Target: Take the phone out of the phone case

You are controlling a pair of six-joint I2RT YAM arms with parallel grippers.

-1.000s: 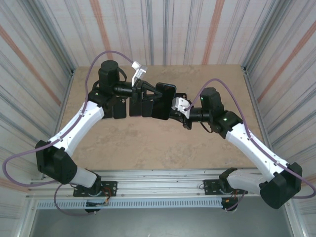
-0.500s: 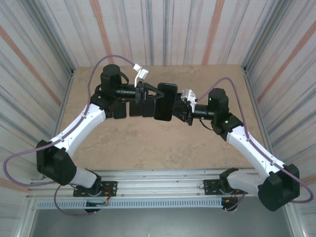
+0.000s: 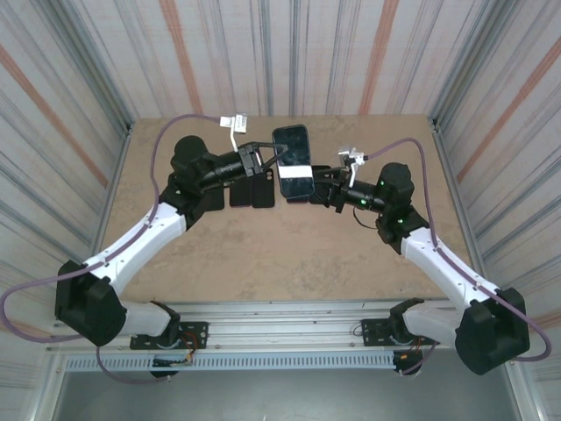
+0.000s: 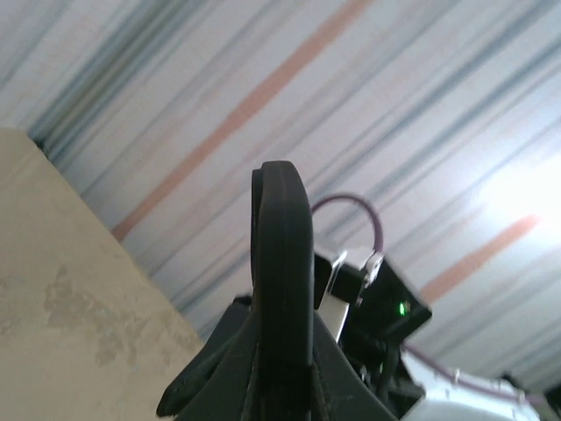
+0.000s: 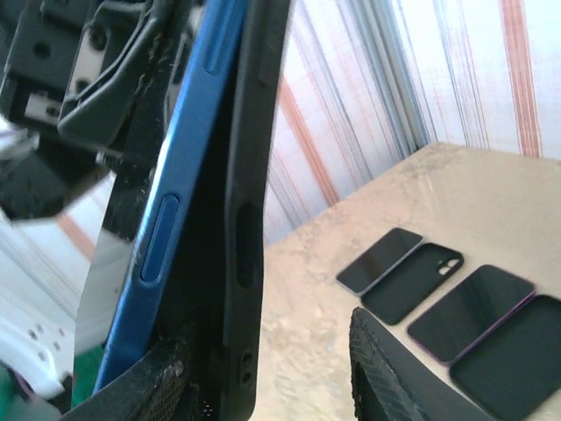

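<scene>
One glossy, round-edged blue phone (image 5: 197,114) lies against its matte black case (image 5: 256,132).

Striped corrugated walls (image 3: 289,53) enclose a beige table (image 3: 263,254).

Two slim robot arms in white and black, each trailing a purple cable.
The left arm (image 3: 131,241) and right arm (image 3: 443,267) have smooth white link shells, chunky black joint housings and black wrists. A thin purple cable (image 4: 346,196) loops along each, and a small white tag (image 3: 232,121) sticks out near each wrist. A tiny green light (image 4: 401,308) glows on one black housing. Black base plates (image 3: 166,338) sit on a silver rail (image 3: 280,320). The right gripper (image 5: 279,373) has fingers (image 5: 390,373) of rough, pebbled black.
</scene>
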